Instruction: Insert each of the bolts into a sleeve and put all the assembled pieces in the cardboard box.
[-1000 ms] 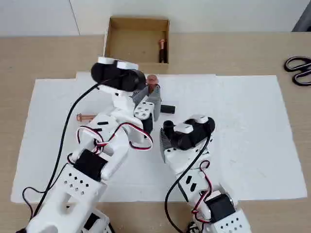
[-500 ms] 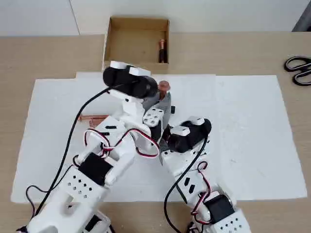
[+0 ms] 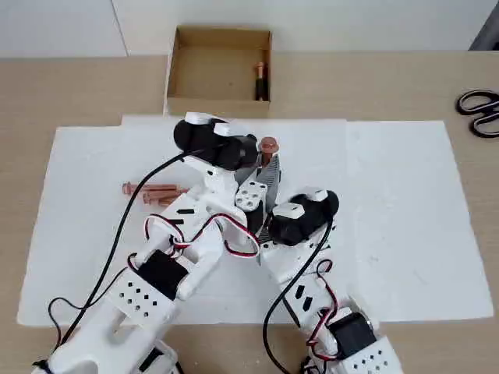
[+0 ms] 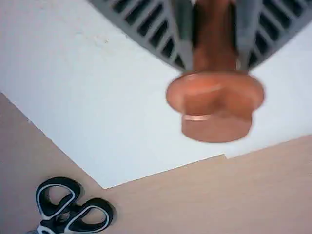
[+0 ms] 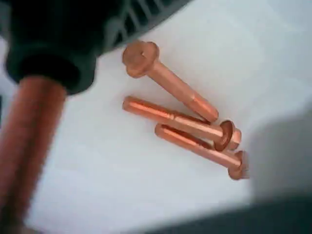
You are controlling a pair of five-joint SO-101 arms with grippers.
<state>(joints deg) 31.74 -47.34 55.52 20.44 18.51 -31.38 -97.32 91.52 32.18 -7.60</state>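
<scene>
High view. White sheet (image 3: 405, 218) covers the middle of the table (image 3: 47, 86). Cardboard box (image 3: 217, 70) sits just beyond the sheet's far edge, with one assembled piece (image 3: 260, 81) lying against its right wall. Left gripper (image 3: 267, 161) is over the sheet's middle, toward the far edge, with its fingers clamped on a copper bolt (image 3: 269, 145) whose head points toward the box side. Right arm (image 3: 300, 216) is tucked in close beside and partly under the left one; its fingertips are hidden here. Loose bolts (image 3: 152, 192) lie on the sheet's left half. Scissors (image 3: 477, 111) are on bare table, off the sheet's far right corner.

Left wrist view. Two grey ribbed fingers (image 4: 179, 24) are pressed on either side of the bolt's shank, with no gap; the flanged head (image 4: 214, 105) sticks out past the tips. Below it are the sheet and its corner, then the table. The scissors (image 4: 73, 213) lie just off that corner.

Right wrist view. Right gripper (image 5: 53, 46) is closed around a black sleeve (image 5: 48, 68), with a ribbed finger (image 5: 141, 17) alongside. The bolt's shank (image 5: 27, 146) meets the sleeve's open end; how deep it goes I cannot tell. Three loose bolts lie on the sheet, near one another: one (image 5: 168, 83) apart and two (image 5: 183, 123) side by side, touching.
</scene>
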